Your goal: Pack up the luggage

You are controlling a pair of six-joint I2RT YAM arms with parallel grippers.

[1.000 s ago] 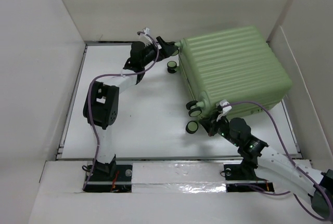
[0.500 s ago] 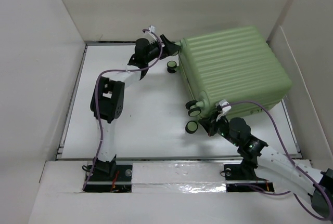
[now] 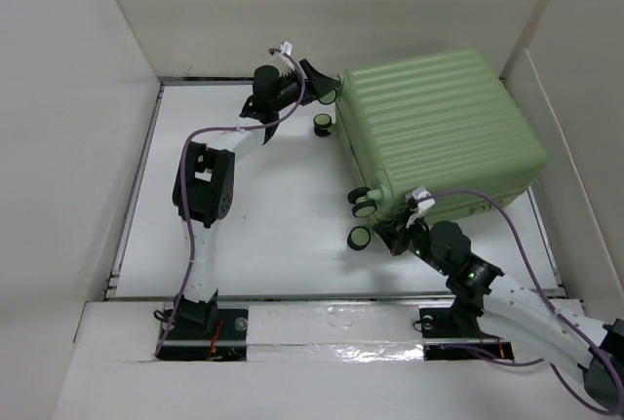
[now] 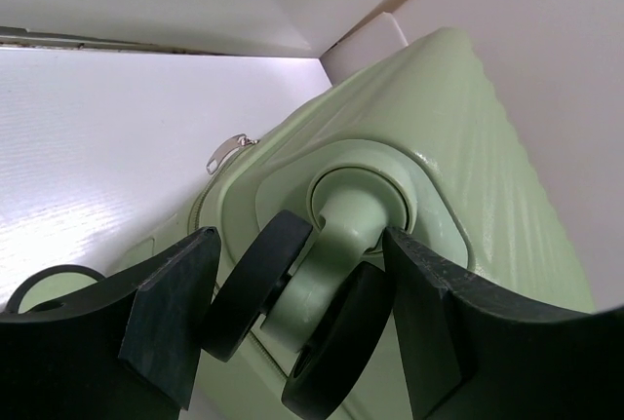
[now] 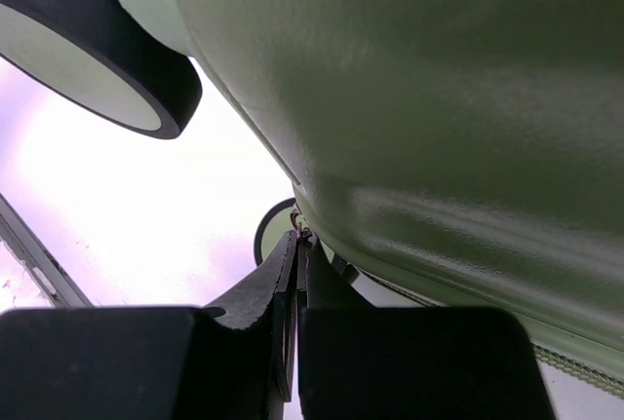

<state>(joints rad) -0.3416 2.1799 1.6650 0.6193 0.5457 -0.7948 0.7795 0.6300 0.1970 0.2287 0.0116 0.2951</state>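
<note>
The left hand (image 3: 320, 85) is opened wide, its fingers set either side of a caster wheel (image 4: 255, 282) at the far corner of the luggage (image 3: 439, 137). The luggage is laid shut on the right of the tabletop (image 3: 263, 215). The right hand (image 3: 395, 237) is closed at the near seam. Filling is judged done, with zipping perhaps left. A zipper pull (image 4: 224, 153) is shown by both wrist views, and the pressed-together fingers (image 5: 258, 293) only by the right.
</note>
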